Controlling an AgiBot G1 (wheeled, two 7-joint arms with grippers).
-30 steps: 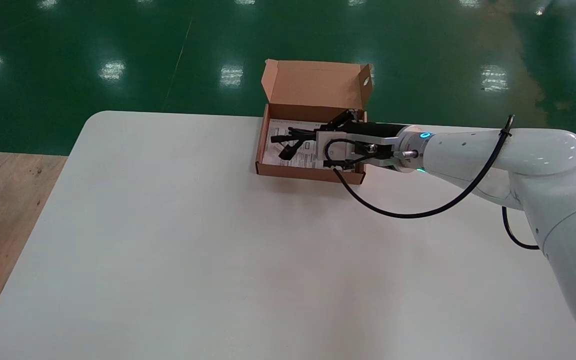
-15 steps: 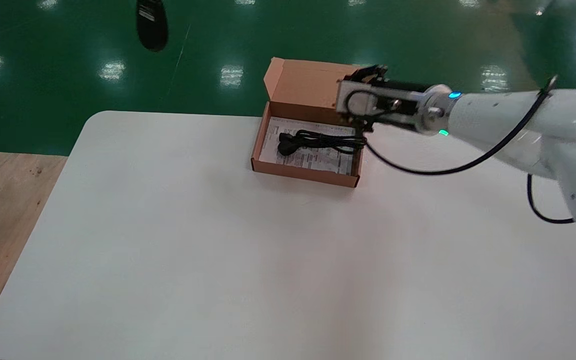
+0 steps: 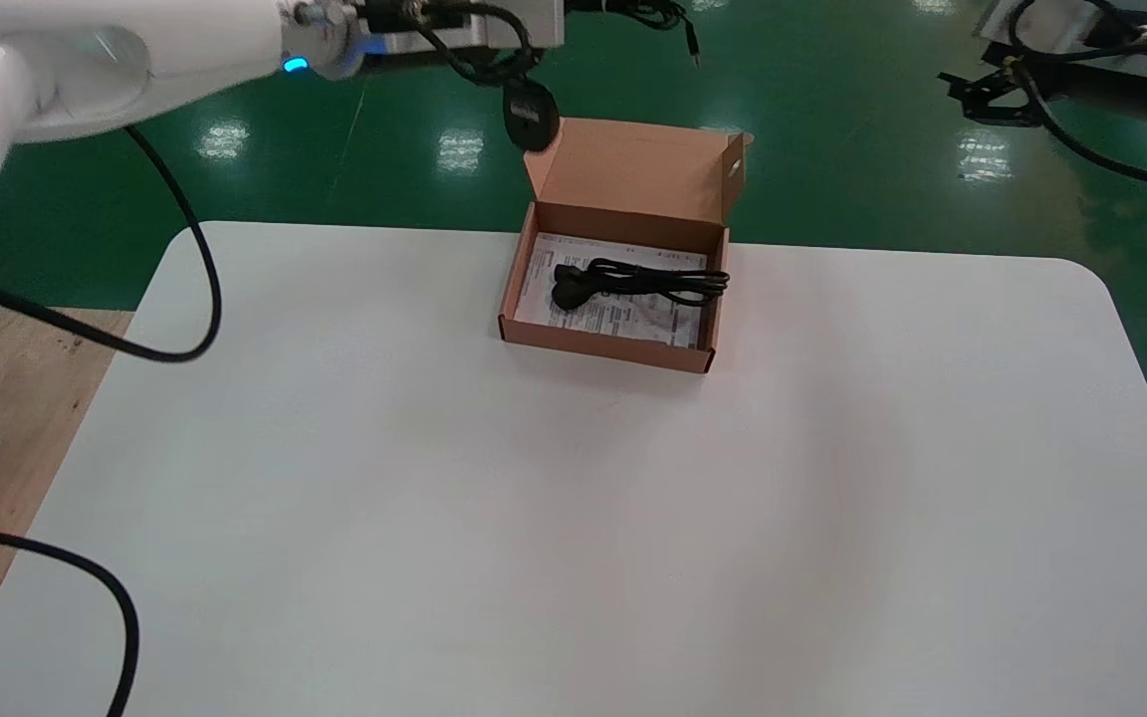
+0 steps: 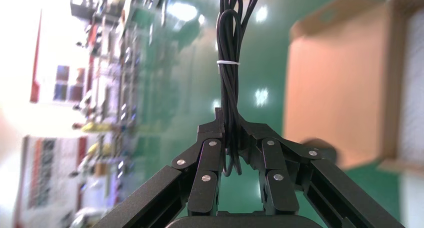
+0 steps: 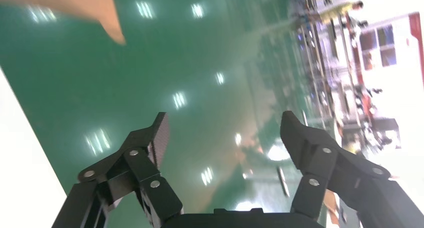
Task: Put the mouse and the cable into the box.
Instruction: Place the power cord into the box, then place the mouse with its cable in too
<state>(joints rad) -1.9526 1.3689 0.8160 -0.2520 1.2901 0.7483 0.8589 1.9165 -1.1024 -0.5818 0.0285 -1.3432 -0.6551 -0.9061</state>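
Observation:
The open brown cardboard box point(image 3: 605, 344) stands at the table's far middle, its lid point(image 3: 633, 164) upright. A coiled black cable point(image 3: 638, 282) lies inside on a printed sheet. My left gripper point(image 3: 588, 6) reaches in high along the top edge of the head view, shut on a tied black cord bundle point(image 4: 228, 83). The black mouse point(image 3: 531, 115) dangles from that cord, above the box's back-left corner. In the left wrist view the left gripper point(image 4: 231, 138) pinches the cord, with the box lid point(image 4: 335, 88) beyond. My right gripper point(image 3: 967, 95) is raised at the far right, open and empty point(image 5: 225, 125).
The white table point(image 3: 573, 518) spreads wide in front of the box. Green floor lies behind the table and wooden floor to its left. The left arm's black hose point(image 3: 175, 259) loops over the table's left edge.
The right gripper left the cable in the box, then rose and pulled away to the far right. The left arm swung in from the left, carrying the hanging mouse to the box's lid.

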